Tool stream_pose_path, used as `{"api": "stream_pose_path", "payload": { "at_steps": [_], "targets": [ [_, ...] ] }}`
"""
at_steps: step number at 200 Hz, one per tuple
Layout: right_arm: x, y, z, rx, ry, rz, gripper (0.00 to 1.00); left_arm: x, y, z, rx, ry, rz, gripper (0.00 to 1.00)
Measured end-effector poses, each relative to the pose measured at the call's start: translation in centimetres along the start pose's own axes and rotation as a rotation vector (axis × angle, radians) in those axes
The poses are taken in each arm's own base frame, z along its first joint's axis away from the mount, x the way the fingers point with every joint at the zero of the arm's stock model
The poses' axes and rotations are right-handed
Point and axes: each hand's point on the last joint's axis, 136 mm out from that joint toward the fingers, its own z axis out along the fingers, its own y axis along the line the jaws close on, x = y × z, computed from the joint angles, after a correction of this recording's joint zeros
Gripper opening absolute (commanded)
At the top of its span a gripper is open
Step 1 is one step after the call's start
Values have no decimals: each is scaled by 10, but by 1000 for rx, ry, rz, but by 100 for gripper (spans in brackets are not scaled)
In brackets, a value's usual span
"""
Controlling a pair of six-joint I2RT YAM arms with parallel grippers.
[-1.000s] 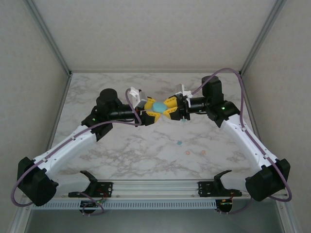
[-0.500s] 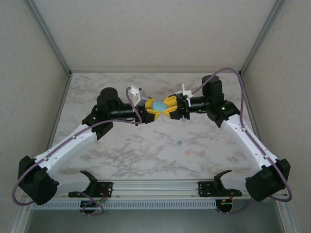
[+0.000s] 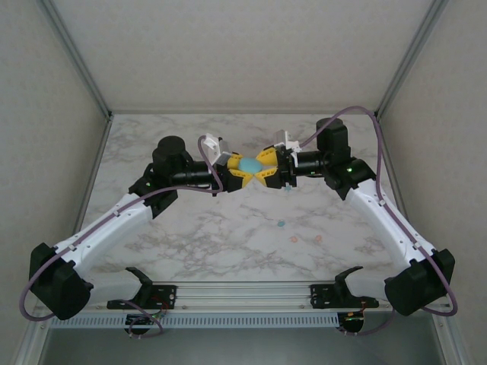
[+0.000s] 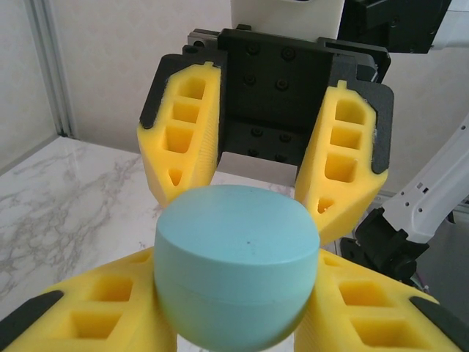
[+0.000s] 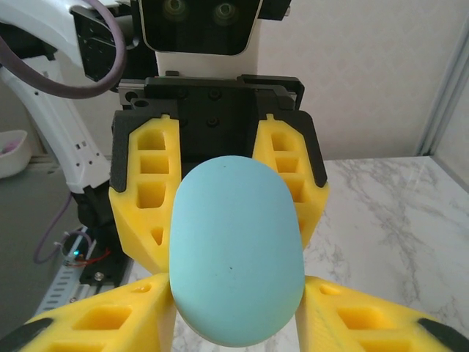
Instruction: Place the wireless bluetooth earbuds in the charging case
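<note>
case (image 3: 249,163) mid-air between both tools. left tool (image 3: 237,169) pinches it; right tool (image 3: 264,166) flanks other end, grip unclear. earbuds (image 3: 281,224) loose on desk (image 3: 190,228), below case, closer to right tool.

White arms (image 3: 114,222), black joints (image 3: 171,152), purple cables (image 5: 55,88), yellow pocketed fingers (image 4: 207,139).

Teal case (image 4: 238,268), yellow fingers (image 4: 183,139), grey-veined white marble table (image 4: 66,198)

Lab cell: framed wall panels (image 3: 251,46), marble tabletop (image 3: 228,228)
</note>
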Motion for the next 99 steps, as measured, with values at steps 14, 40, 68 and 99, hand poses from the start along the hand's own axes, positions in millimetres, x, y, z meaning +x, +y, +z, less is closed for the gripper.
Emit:
{"api": "stream_pose_path", "payload": {
  "at_steps": [14, 40, 68, 99],
  "targets": [
    [0, -2, 0, 15, 6, 6, 50, 0, 1, 0, -6, -1, 1, 26],
    [-1, -5, -1, 54, 11, 24, 54, -2, 2, 0, -14, -6, 5, 25],
    [-2, -8, -3, 83, 11, 50, 58, -3, 3, 0, -19, -12, 12, 25],
    [1, -13, -4, 115, 20, 104, 63, -2, 5, 0, -29, -14, 14, 25]
  ]
}}
